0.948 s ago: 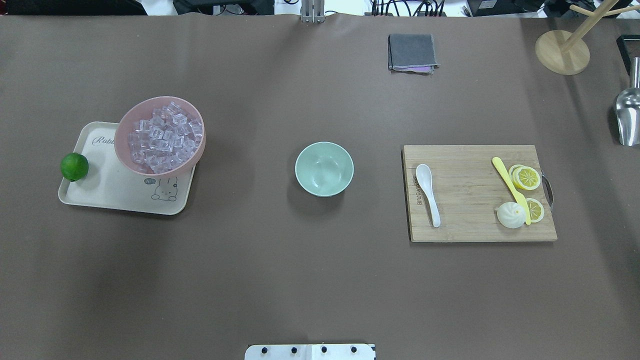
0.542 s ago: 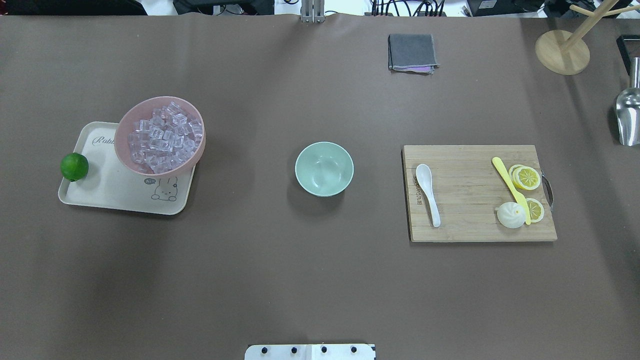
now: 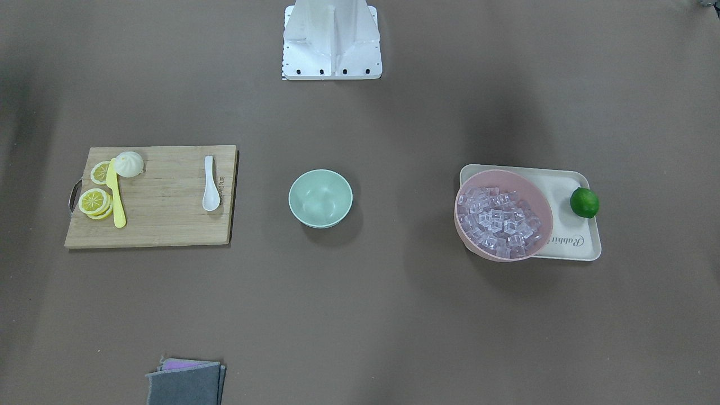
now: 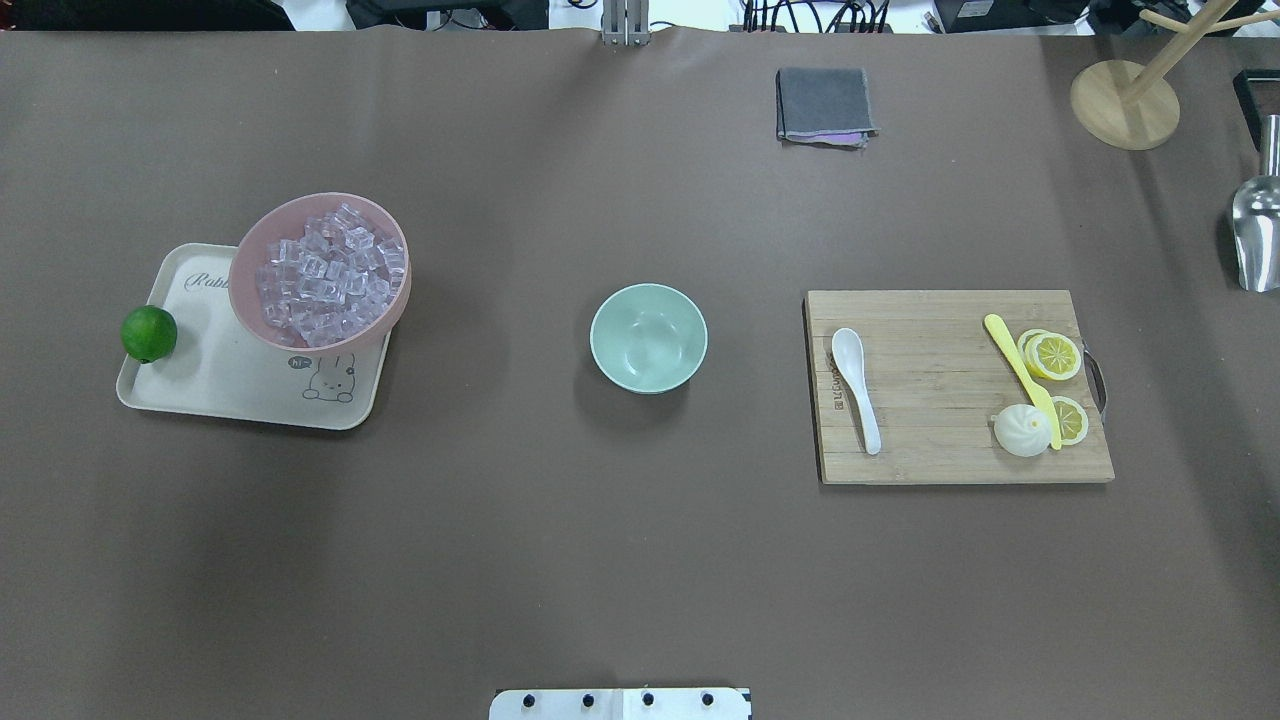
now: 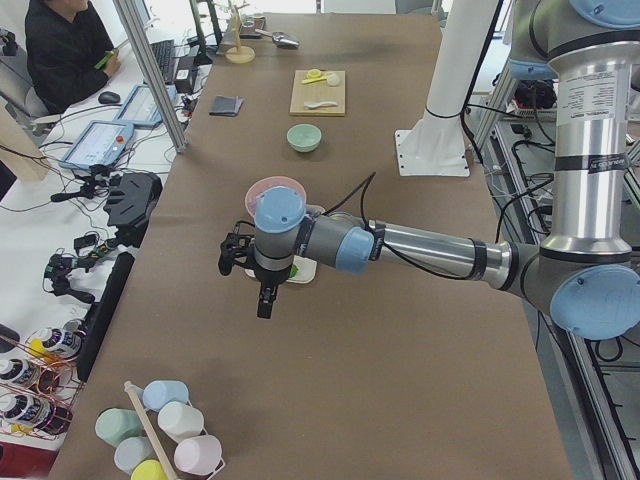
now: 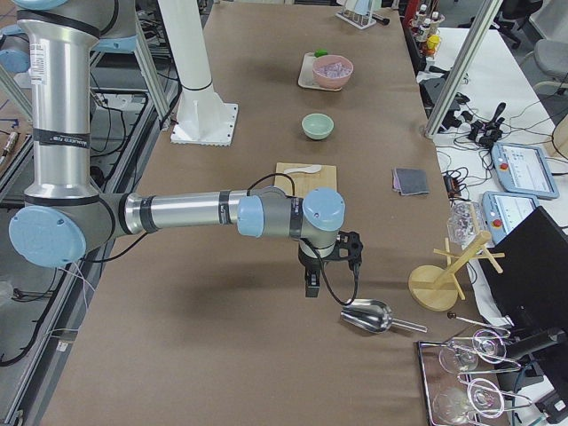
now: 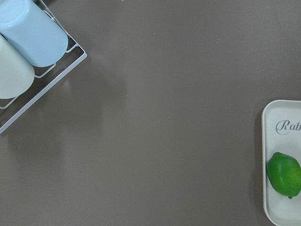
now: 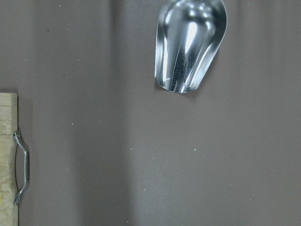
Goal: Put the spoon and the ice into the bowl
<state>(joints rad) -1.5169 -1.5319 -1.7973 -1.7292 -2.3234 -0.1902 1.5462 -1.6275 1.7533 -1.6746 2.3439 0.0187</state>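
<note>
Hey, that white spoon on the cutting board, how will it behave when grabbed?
The spoon looks glossy, so it is probably slippery in a pinch. It seems thick and stiff, perhaps chipping if dropped. Lying low on the cutting board with a rounded scoop, it may pivot when nudged.

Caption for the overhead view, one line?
Empty bowl at centre; spoon on board at right; ice in pink bowl on tray at left.
</note>
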